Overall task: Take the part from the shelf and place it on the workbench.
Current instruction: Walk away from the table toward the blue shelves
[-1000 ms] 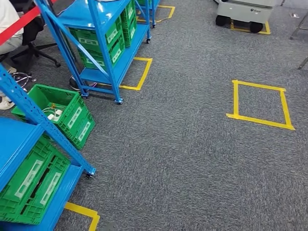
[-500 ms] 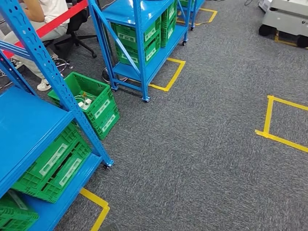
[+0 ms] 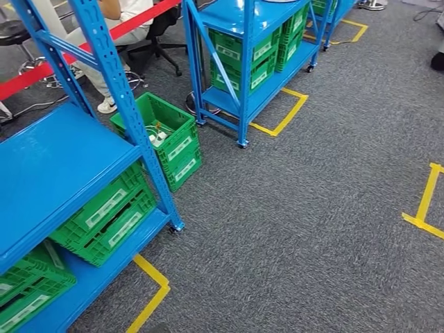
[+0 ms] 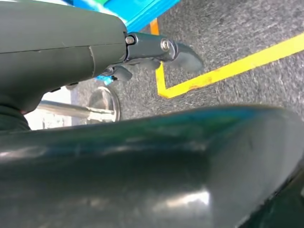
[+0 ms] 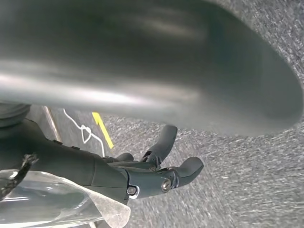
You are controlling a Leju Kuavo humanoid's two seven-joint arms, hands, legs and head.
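A blue metal shelf stands at my near left, its middle board bare. Green crates sit on its bottom board. I cannot make out a part on it. In the left wrist view my left hand hangs over the grey carpet with its fingers stretched out, holding nothing. My right hand also hangs above the carpet in the right wrist view, fingers apart and nothing between them. A clear plastic film lies close by that wrist; I cannot tell what it is.
An open green crate with white bits inside stands on the floor by the shelf post. A second blue shelf with green crates stands farther back. A person sits behind a red barrier tape. Yellow tape marks line the carpet.
The camera has swung to the left, so the whole scene has slid right. The near shelf now takes up more of the picture. Nothing on the floor has itself moved.
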